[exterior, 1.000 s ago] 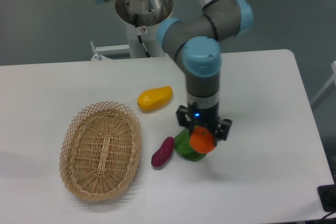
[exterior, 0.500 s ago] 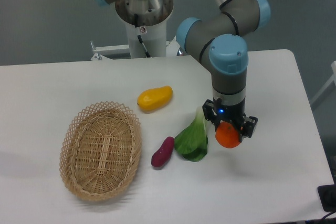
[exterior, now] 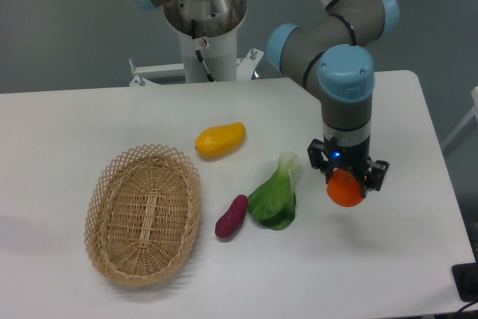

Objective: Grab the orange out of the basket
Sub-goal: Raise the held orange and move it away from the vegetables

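Note:
The orange [exterior: 345, 189], small, round and bright, hangs in my gripper [exterior: 346, 184], which is shut on it above the right part of the white table. The fingers are plainly visible on both sides of the fruit. The oval wicker basket [exterior: 142, 214] sits far off to the left near the front edge, with nothing inside it.
A yellow mango-shaped fruit [exterior: 220, 140] lies behind the basket. A purple sweet potato [exterior: 231, 216] and a leafy green vegetable [exterior: 275, 198] lie between the basket and my gripper. The table's right edge [exterior: 441, 184] is close to the gripper.
My arm has carried the orange steadily to the right, from over the green vegetable to a spot well clear of it. The vegetable now shows in full.

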Action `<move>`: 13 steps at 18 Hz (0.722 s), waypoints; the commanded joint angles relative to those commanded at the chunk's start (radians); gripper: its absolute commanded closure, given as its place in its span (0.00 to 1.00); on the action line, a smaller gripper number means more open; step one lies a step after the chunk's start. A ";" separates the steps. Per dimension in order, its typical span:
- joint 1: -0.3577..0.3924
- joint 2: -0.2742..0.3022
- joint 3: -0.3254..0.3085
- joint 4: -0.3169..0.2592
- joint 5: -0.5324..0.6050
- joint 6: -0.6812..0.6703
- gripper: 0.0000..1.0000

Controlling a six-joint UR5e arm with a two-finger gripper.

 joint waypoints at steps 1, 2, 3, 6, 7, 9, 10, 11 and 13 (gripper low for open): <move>0.002 -0.002 0.012 -0.015 0.000 0.000 0.50; 0.005 -0.005 0.022 -0.037 -0.002 0.002 0.50; 0.020 -0.005 0.029 -0.046 -0.003 0.002 0.49; 0.023 -0.003 0.028 -0.048 -0.003 0.002 0.50; 0.025 -0.005 0.028 -0.048 -0.003 0.002 0.50; 0.031 -0.005 0.020 -0.046 -0.003 0.005 0.50; 0.032 -0.005 0.019 -0.048 -0.003 0.008 0.50; 0.032 -0.005 0.017 -0.046 -0.003 0.006 0.50; 0.032 -0.005 0.017 -0.046 -0.003 0.006 0.50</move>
